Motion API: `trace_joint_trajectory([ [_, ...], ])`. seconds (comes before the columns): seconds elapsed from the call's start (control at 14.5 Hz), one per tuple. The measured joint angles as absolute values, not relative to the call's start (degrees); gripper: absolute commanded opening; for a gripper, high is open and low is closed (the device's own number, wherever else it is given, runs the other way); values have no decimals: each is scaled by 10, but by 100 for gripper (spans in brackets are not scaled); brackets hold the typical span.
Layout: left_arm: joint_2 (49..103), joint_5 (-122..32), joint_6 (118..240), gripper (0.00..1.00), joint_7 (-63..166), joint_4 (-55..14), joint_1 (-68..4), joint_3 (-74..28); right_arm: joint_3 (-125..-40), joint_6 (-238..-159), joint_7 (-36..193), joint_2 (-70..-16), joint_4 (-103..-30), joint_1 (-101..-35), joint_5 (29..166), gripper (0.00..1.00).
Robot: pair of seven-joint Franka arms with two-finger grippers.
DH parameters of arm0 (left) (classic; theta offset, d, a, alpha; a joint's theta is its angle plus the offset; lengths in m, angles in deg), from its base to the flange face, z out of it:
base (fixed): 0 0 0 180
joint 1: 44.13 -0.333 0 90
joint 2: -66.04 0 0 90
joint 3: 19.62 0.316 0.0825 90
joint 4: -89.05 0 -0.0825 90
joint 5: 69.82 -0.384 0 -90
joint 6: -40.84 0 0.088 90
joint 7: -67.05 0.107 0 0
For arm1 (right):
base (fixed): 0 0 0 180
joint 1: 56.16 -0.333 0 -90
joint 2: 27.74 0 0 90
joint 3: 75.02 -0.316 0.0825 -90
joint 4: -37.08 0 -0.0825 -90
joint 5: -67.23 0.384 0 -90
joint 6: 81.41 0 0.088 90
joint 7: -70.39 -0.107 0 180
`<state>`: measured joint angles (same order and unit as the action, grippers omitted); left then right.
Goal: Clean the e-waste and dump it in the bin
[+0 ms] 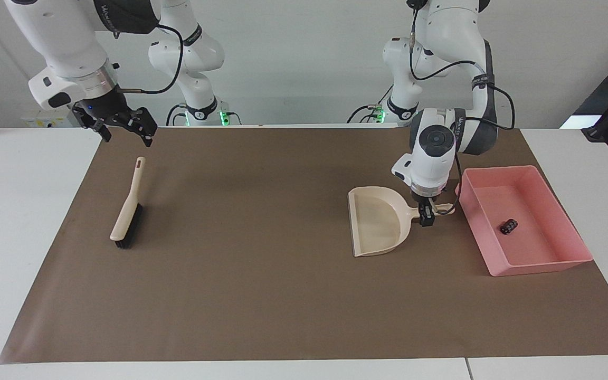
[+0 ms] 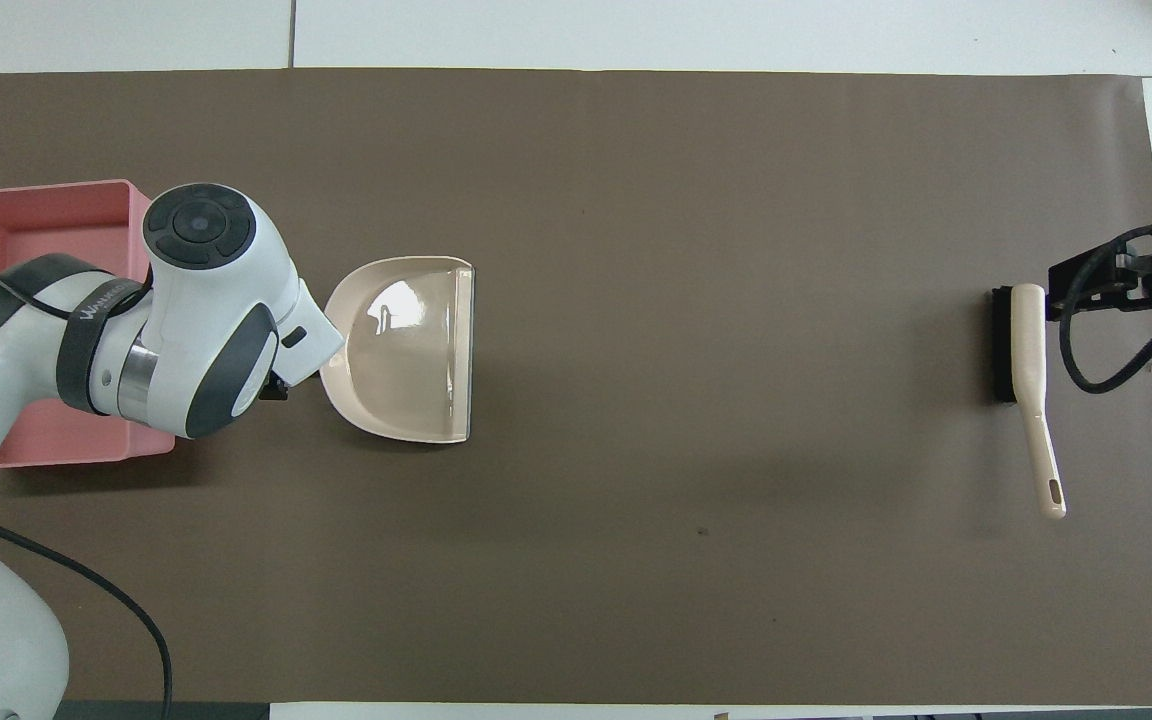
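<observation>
The left gripper is hanging with fingers parted around the dustpan handle, beside the bin. One dark e-waste piece is lying inside the bin. The right gripper is waiting, open, over the brush. Lifting carelessly, a finger could be snagging the handle and dragging the dustpan against the bin.

The bin, a shallow pink rectangular tray with low sloped walls, sits flat at the right of the facing view, on the brown mat. Inside it, near the middle of its floor, lies one dark maroon-black cylinder on its side.
</observation>
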<state>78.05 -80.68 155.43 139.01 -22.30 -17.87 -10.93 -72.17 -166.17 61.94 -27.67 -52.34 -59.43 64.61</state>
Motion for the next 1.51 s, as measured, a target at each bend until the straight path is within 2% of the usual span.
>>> trace_joint_trajectory([
  [0.34,769,-807,1455,100,1390,-132,-181,-107,-722,-1664,619,-277,-526,-594,646,100],
  [0.62,764,-807,1446,100,1390,-101,-198,-99,-722,-1664,619,-277,-526,-594,646,100],
  [1.1,764,-765,1417,99,1390,-91,-305,-95,-722,-1664,619,-277,-526,-594,646,100],
  [1.51,762,-723,1383,97,1323,-99,-353,-94,-722,-1664,619,-277,-526,-594,646,100],
])
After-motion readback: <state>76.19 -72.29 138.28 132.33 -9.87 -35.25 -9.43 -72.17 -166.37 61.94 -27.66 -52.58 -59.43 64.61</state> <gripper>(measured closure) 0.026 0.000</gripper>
